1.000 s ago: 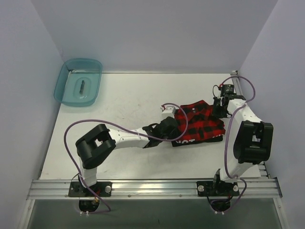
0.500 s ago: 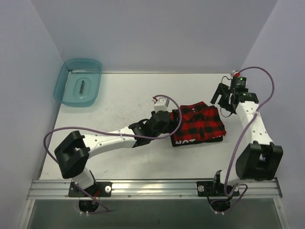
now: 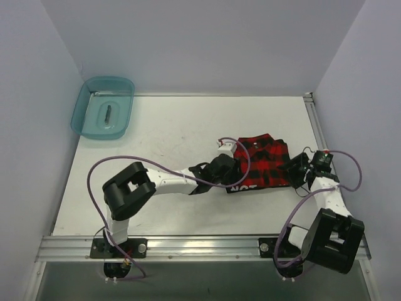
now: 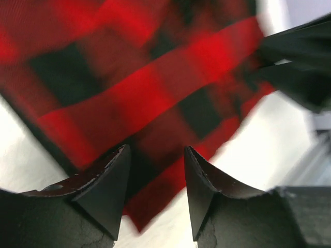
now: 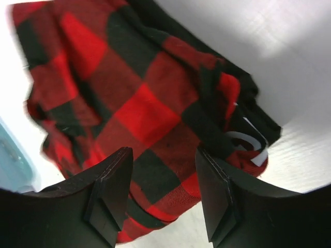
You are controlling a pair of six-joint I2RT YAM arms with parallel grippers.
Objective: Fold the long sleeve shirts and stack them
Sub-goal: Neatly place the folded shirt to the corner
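A folded red-and-black plaid long sleeve shirt (image 3: 262, 160) lies right of the table's centre, with white letters (image 3: 241, 186) on its black front hem. My left gripper (image 3: 224, 169) is low at its left edge, open, and the cloth's corner (image 4: 150, 175) lies under the gap between its fingers (image 4: 108, 181). At the shirt's right edge my right gripper (image 3: 294, 168) is also open, hovering over plaid cloth (image 5: 139, 103) near the white letters (image 5: 251, 142). A black cloth edge (image 5: 155, 18) shows beyond the plaid; I cannot tell whether it is a second shirt.
A translucent teal bin (image 3: 103, 108) with a small dark object inside sits at the far left corner. Purple cables loop from both arms. The aluminium rail (image 3: 200, 246) runs along the near edge, and walls close in on both sides.
Both grippers have opened. The left arm drew away a little and came back to the shirt's left edge. The right gripper moved from the shirt's far right corner, back, then down to its right edge.
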